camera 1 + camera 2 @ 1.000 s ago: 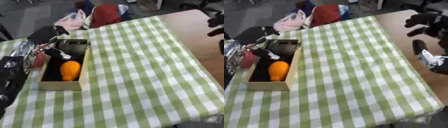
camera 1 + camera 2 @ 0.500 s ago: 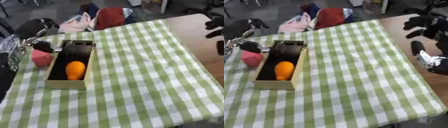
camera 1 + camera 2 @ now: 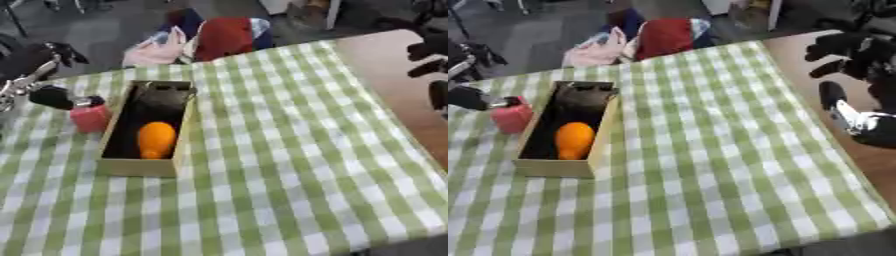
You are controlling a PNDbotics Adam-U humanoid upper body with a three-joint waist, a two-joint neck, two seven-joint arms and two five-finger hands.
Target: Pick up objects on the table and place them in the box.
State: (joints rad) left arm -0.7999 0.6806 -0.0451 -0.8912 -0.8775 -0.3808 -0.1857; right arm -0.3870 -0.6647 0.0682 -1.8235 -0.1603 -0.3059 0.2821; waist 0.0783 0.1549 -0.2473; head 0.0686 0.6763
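A shallow wooden box (image 3: 179, 152) lies on the green checked cloth at the left. Inside it are an orange rounded object (image 3: 156, 139) and, at the far end, a dark object (image 3: 160, 102). A pink-red object (image 3: 90, 118) stands on the cloth just outside the box's left wall. My left hand (image 3: 50, 96) comes in from the left edge. A black part of it touches the pink object's top, and its other fingers (image 3: 64, 51) spread up and away. My right hand (image 3: 844, 46) hovers off the table's right edge with relaxed fingers and holds nothing.
The checked cloth (image 3: 710, 165) covers the table, with bare wooden tabletop (image 3: 798, 47) showing at the far right. Beyond the far edge are red, pink and blue bags or clothes (image 3: 219, 37) on the floor.
The whole picture has shifted, so the head moved. My left hand has drawn back to the left, off the box. The pink object stays beside the box wall.
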